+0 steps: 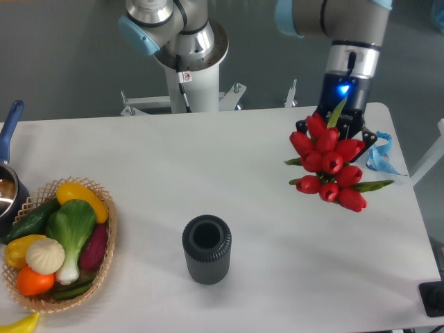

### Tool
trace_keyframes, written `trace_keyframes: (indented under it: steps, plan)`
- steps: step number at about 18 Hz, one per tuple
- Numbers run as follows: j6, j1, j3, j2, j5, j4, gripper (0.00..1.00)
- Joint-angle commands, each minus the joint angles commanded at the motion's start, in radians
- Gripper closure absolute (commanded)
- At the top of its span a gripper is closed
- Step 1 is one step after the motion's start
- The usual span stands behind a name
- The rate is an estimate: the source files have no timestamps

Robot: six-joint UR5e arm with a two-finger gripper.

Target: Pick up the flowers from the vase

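The flowers, a bunch of red tulip buds with green leaves, hang above the right part of the table, well away from the vase. Their blooms face the camera and hide the stems. My gripper points slantwise down just behind the blooms and is shut on the flowers; only the dark finger edges show on either side of the bunch. The vase, a dark grey ribbed cylinder, stands upright at the front middle of the table with its round mouth empty.
A wicker basket of toy vegetables sits at the front left, with a pot with a blue handle behind it. A blue ribbon lies near the right edge. The arm's base stands at the back.
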Motion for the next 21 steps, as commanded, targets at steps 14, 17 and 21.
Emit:
trace_keyframes:
  steps: [14,17,21]
  plan:
    - [0.19,-0.089,0.028,-0.014,0.424,-0.259,1.0]
    - [0.19,-0.092,0.026,-0.024,0.451,-0.268,1.0]
    - [0.192,-0.126,0.021,-0.043,0.522,-0.27,1.0]
